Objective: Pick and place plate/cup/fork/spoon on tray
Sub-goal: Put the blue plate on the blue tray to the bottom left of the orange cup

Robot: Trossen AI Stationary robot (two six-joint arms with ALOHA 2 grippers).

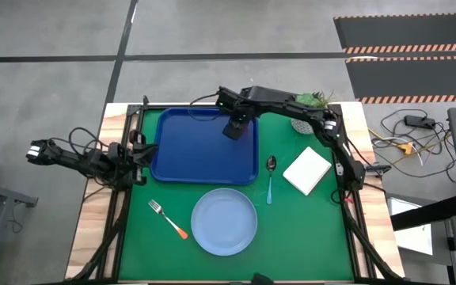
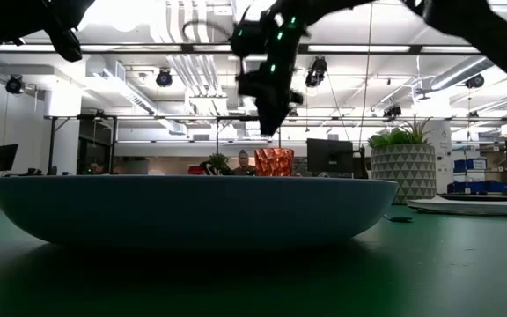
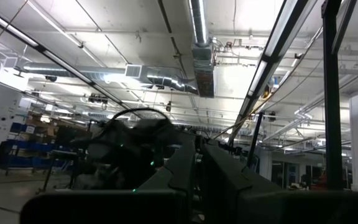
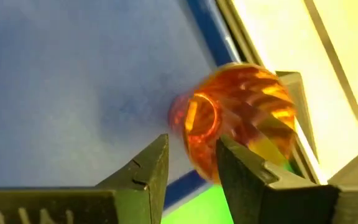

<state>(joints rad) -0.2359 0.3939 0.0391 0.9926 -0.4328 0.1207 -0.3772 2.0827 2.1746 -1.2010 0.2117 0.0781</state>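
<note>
The red-brown cup (image 4: 238, 118) stands on the dark-blue tray (image 1: 196, 150), close to the tray's rim (image 4: 207, 31). In the low view the cup (image 2: 274, 161) shows upright behind the plate (image 2: 192, 210). My right gripper (image 4: 191, 146) is open just above the cup, and its fingers are clear of it. In the high view the gripper (image 1: 234, 129) is over the tray's far right part and hides the cup. The light-blue plate (image 1: 224, 222), the orange-handled fork (image 1: 169, 219) and the blue-handled spoon (image 1: 270, 178) lie on the green mat. My left arm (image 1: 93, 158) waits at the table's left edge.
A white stack of paper lies to the right of the spoon. A white pot with a green plant (image 1: 311, 103) stands at the far right and also shows in the low view (image 2: 403, 172). Green mat (image 1: 307, 229) lies bare to the right of the plate.
</note>
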